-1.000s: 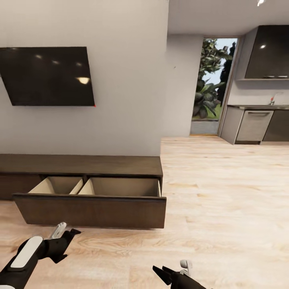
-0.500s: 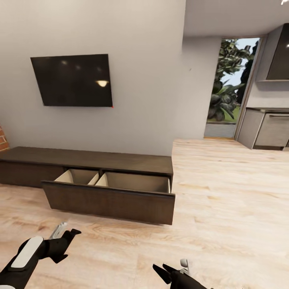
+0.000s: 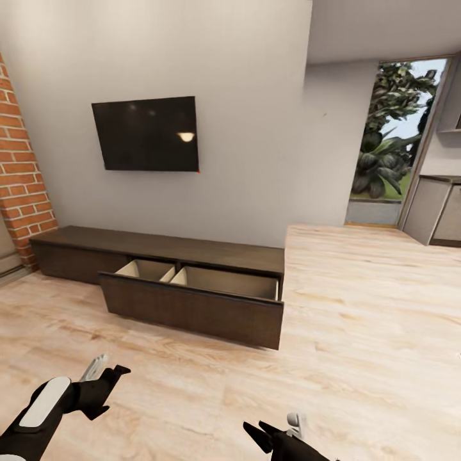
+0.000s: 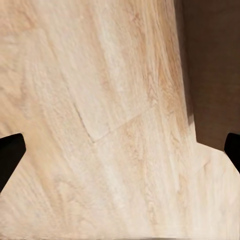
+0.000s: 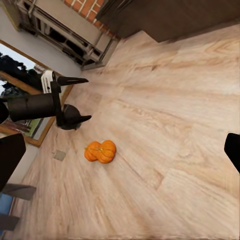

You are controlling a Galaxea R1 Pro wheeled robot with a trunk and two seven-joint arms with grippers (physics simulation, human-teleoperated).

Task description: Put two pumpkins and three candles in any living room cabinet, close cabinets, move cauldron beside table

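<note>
The cabinet (image 3: 192, 269) stands against the grey wall, under a dark TV (image 3: 147, 133). Its right-hand drawer (image 3: 192, 306) is pulled out over the floor (image 3: 358, 333), showing two pale compartments with nothing visible inside; the left-hand front sits flush. A brick column (image 3: 19, 166) rises beside the cabinet's far left end, and a glass door with greenery behind it (image 3: 387, 144) opens in the wall to the right.

Both arms hang low in front of the robot, well apart from the cabinet. In the head view the left claw (image 3: 105, 371) shows one pale and one black finger spread apart, gripping nothing. Its wrist camera looks onto bare planks with the dark cabinet front (image 4: 212, 70) along one edge, and the black fingertips (image 4: 10, 152) sit at opposite borders of that picture, so the claw is wide.

The right claw (image 3: 272, 432) pokes in at the bottom edge of the head view, two dark fingers parted and empty; its wrist camera likewise has its fingertips (image 5: 10, 155) at the far sides, so it too is wide.

That same camera shows the two pumpkins (image 5: 100, 151) lying on the floor, touching each other, near the left claw (image 5: 75, 100), which hangs in the foreground with its fingers spread.
</note>
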